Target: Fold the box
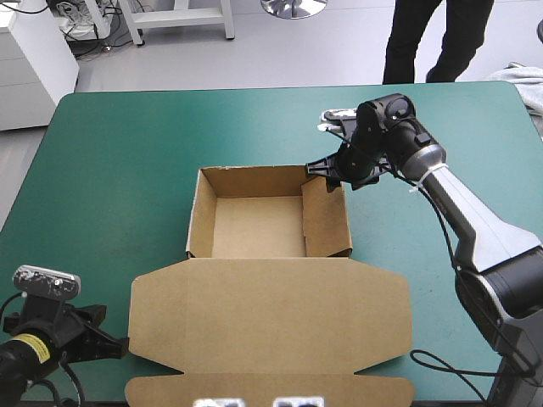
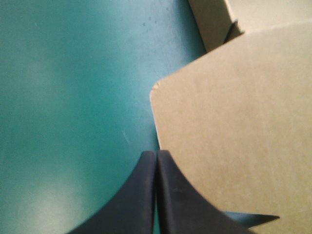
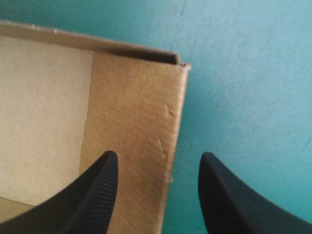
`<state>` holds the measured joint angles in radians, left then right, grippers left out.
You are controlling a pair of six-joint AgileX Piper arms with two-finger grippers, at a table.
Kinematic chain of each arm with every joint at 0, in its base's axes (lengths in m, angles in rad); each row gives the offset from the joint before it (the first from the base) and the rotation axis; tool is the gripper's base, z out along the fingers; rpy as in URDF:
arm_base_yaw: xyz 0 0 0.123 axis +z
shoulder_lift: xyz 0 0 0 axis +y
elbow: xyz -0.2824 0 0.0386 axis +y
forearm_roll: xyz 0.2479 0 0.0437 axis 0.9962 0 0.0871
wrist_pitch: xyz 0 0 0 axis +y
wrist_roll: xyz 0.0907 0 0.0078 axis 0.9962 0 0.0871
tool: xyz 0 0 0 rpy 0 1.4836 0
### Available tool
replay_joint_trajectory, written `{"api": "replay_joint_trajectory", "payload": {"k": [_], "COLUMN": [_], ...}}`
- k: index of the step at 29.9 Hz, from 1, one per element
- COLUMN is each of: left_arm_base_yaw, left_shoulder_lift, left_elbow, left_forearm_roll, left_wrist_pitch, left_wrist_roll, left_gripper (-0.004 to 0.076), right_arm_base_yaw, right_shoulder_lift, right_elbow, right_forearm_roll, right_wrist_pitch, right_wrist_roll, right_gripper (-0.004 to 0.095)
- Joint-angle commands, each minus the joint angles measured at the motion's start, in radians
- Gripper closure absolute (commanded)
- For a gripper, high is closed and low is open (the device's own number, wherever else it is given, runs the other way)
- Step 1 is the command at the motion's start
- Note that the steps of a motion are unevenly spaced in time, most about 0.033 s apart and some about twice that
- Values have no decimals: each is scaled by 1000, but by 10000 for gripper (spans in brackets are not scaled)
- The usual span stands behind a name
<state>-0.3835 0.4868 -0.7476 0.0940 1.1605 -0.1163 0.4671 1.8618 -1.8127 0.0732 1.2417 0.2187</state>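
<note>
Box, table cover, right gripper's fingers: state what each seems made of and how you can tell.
The box: matte brown board, probably cardboard; fold creases, raw cut edges, small dents. The cover: teal-green, smooth with faint sheen and fine scratches, perhaps a vinyl or rubber mat; unclear. The right gripper's fingers: black, finely ribbed surface, likely rubber or plastic.
</note>
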Motion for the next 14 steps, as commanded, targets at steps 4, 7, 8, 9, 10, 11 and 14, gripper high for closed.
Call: {"api": "replay_joint_trajectory", "payload": {"k": [4,7,8,9,10,11,14], "left_arm_base_yaw": [-5,-5,-5,-5,-5,-5,-5], "left_shoulder_lift": [-84,-106,-106,-106,-106,-106,-106], "left_elbow": [107,139,147,153,161,166,183], "left_forearm_roll": [-62,-70,-73,-73,-75,-75,-75], "left_wrist_pitch": [-82,-93,-93,-93,-95,-95,-103], "left_wrist_roll": [-18,-18,-18,-18,-18,-18,-18], "left_gripper": [734,734,734,734,734,734,734], "right_arm_base_yaw": [-6,-6,-6,-6,-6,-6,-6], "right_shoulder_lift": [-17,-10,-8,-4,-2,0,2], "right_elbow": [26,38,47,54,60,71,112], "right_forearm_roll": [71,89,94,95,95,95,95], "right_wrist_pitch": [13,13,13,13,13,13,13], "right_wrist_roll": [-33,-33,-33,-33,-37,-37,-60], "right_gripper": [511,552,570,589,603,617,649]}}
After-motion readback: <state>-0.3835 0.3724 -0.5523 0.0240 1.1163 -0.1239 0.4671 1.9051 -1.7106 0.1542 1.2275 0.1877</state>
